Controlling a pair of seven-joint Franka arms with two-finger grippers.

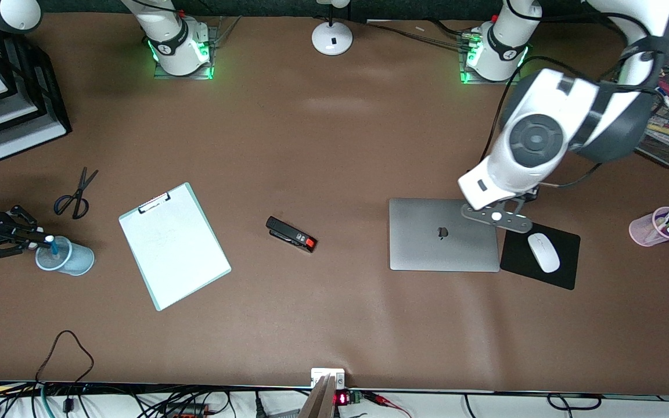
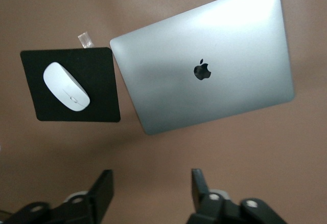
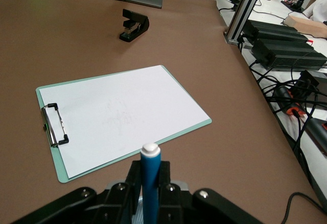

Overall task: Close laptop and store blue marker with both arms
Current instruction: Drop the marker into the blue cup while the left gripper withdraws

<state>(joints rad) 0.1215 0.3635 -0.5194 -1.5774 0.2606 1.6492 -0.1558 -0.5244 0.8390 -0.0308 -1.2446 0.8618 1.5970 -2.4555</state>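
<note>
My right gripper (image 1: 41, 241) pinches the slim blue marker (image 1: 54, 246) over the pale-blue plastic cup (image 1: 66, 258); releasing off-centre could tip it. My left gripper (image 2: 152, 193) hangs open over the closed silver laptop (image 1: 443, 234).

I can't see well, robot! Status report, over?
Left gripper open above closed laptop. Right gripper shut on marker, over cup. Nothing in the way.

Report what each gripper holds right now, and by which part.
The right gripper is shut on the blue marker, gripping its shaft below the pale tip, over the cup. The left gripper is open, holding nothing, above the closed laptop.
</note>
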